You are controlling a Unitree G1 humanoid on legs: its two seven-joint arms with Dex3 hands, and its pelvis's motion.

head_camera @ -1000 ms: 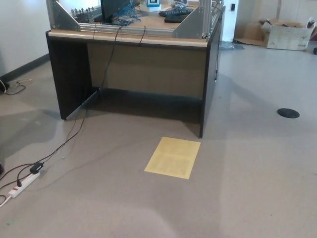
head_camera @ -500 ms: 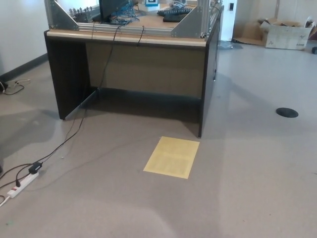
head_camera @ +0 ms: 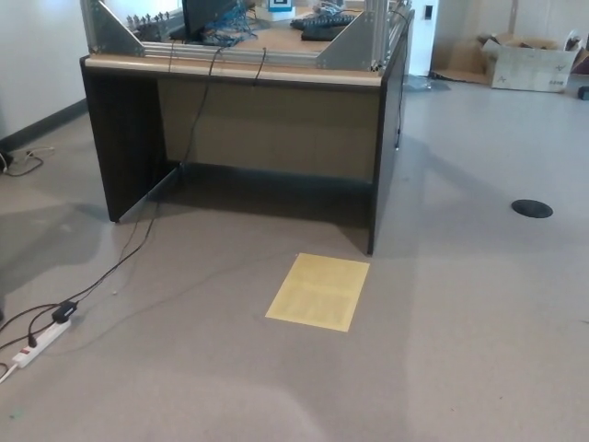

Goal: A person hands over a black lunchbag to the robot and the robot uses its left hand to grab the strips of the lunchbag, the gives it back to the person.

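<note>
Neither of my 2 hands shows in the head view, so I cannot tell how my fingers stand, and the lunchbag is nowhere in sight. Ahead stands a dark desk (head_camera: 120,138) with a metal frame (head_camera: 354,46) on top (cables hang over its front edge). A yellow sheet (head_camera: 318,291) lies flat on the grey floor (head_camera: 479,322) before it; a white power strip (head_camera: 37,342) lies at left.

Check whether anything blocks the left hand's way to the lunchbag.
Cannot be judged: neither hand, the lunchbag nor a person is in view. A desk, a yellow sheet and a power strip show.
</note>
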